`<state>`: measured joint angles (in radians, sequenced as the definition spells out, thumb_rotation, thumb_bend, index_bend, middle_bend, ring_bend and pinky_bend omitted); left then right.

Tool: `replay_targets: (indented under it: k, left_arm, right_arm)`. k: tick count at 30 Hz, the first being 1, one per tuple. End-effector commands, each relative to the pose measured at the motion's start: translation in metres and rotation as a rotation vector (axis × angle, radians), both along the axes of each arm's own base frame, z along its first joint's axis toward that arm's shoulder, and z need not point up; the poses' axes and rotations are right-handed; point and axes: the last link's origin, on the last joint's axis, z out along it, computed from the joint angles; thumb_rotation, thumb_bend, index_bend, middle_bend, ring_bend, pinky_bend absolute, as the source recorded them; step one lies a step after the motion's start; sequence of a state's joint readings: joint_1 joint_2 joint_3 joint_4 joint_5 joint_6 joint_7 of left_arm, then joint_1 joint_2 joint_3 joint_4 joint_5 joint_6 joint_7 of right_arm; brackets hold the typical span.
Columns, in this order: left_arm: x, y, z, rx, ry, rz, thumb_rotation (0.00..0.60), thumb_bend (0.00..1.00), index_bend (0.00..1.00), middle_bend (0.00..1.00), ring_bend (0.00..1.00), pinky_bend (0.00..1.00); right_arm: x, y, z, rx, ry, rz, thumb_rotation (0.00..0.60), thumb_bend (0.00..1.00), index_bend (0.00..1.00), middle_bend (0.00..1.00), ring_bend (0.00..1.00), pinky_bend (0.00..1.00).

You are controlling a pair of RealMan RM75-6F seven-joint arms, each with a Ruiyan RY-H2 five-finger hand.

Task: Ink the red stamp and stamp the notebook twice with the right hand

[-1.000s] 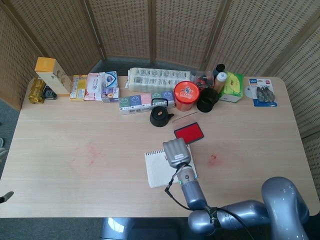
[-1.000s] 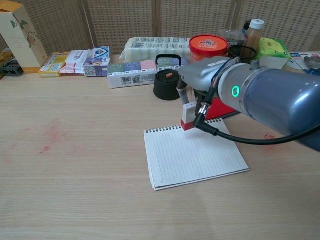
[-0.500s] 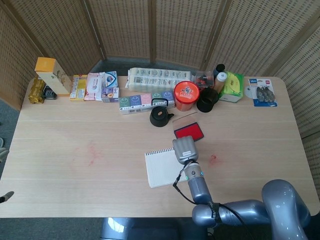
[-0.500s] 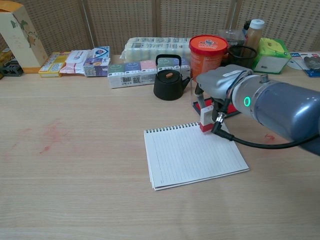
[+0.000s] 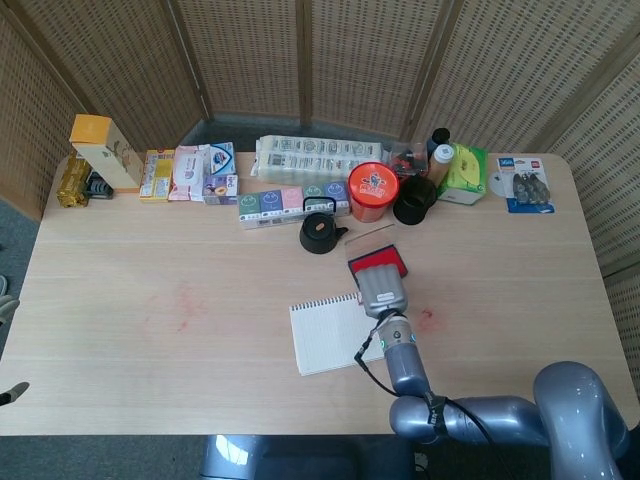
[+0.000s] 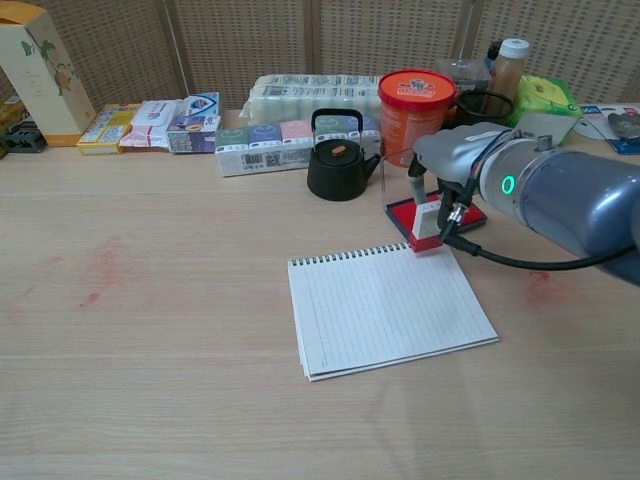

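My right hand [image 6: 452, 160] grips a white stamp with a red base [image 6: 427, 228], its fingers wrapped around the top. The stamp stands upright at the near edge of the red ink pad [image 6: 399, 208], just beyond the far right corner of the spiral notebook [image 6: 390, 312]. Whether its base touches the pad I cannot tell. The notebook lies open on a blank lined page. In the head view the hand [image 5: 383, 289] covers the near part of the ink pad [image 5: 374, 258], with the notebook [image 5: 322, 336] to its left. The stamp is hidden there. My left hand just shows at the left edge of the head view.
A black kettle [image 6: 338, 160] stands just left of the pad, with an orange tub [image 6: 417, 98] and a black cup [image 6: 485, 107] behind it. Boxes and packets [image 6: 270, 132] line the far edge. Red ink smudges mark the table [image 6: 100, 270] at left and right.
My right hand has carried the stamp rightward and farther back, from the notebook's far edge to the near edge of the ink pad. The notebook has not moved.
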<state>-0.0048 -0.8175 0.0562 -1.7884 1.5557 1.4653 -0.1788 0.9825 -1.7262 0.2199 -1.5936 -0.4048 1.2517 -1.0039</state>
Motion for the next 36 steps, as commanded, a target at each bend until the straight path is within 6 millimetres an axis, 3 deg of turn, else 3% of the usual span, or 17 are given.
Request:
replay_targets:
  k: [1,36]
  left_arm:
    - [0.0,0.0,0.0,-0.001,0.0,0.0,0.6,0.0,0.0,0.0,0.0,0.01]
    - [0.0,0.0,0.0,-0.001,0.001,0.003,0.6,0.0,0.0,0.0,0.0,0.01]
  right_arm:
    - [-0.003,-0.001,0.0,-0.001,-0.002,-0.017,0.6,0.47,0.69,1.0,0.99,1.0]
    - [-0.002,0.005,-0.012,0.019,-0.073,-0.038,0.6,0.47,0.69,1.0,0.99,1.0]
